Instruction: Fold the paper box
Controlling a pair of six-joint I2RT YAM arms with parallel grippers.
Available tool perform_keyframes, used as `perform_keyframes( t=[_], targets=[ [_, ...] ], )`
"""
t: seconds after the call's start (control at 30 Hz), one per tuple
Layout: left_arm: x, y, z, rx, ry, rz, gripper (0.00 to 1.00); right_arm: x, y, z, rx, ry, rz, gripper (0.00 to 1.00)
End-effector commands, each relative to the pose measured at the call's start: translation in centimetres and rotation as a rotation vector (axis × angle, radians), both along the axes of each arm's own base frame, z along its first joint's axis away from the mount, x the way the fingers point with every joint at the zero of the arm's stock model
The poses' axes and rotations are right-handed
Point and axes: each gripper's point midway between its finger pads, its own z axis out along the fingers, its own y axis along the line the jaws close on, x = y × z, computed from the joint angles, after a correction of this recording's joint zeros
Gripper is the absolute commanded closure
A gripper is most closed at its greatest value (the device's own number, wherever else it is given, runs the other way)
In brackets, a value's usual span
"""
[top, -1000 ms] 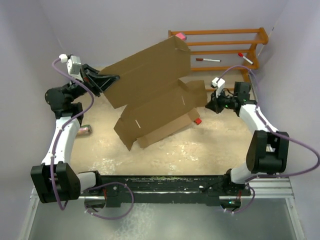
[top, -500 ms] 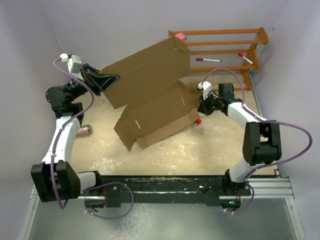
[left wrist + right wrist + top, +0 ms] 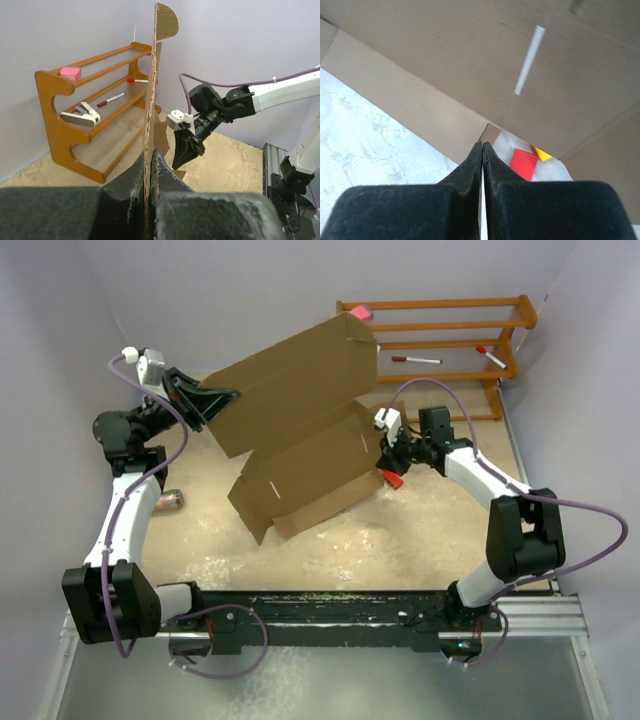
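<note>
The paper box [image 3: 300, 390] is a big brown cardboard cut-out, held tilted above the table, with its lower panels and flaps [image 3: 310, 475] hanging toward the table. My left gripper [image 3: 222, 400] is shut on its left edge. In the left wrist view the cardboard edge [image 3: 152, 75] runs up from between the fingers [image 3: 148, 170]. My right gripper [image 3: 384, 458] is shut, and its tips press against the box's right end. In the right wrist view the shut tips [image 3: 483, 145] touch a flap corner of the cardboard [image 3: 470, 60]. It also shows in the left wrist view [image 3: 184, 150].
A red block [image 3: 392, 479] lies under the box's right end, and a yellow piece [image 3: 541, 153] lies beside the red one [image 3: 524, 163]. A wooden rack [image 3: 450, 335] at the back right holds a pink eraser [image 3: 360, 313] and markers [image 3: 415, 360]. A small can [image 3: 170, 500] lies at the left. Walls close both sides.
My right arm has swung left to the box's right end, and the right flap has been pushed in. The left gripper has kept its hold and barely moved.
</note>
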Motion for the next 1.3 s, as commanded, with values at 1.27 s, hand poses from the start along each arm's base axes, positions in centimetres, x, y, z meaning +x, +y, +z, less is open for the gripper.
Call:
perform_keyframes(
  t=[1.27],
  targets=[
    [0.3, 0.2, -0.4, 0.029, -0.012, 0.012, 0.96, -2.7, 3.3, -8.6, -0.281, 0.203, 0.121, 1.00]
  ],
)
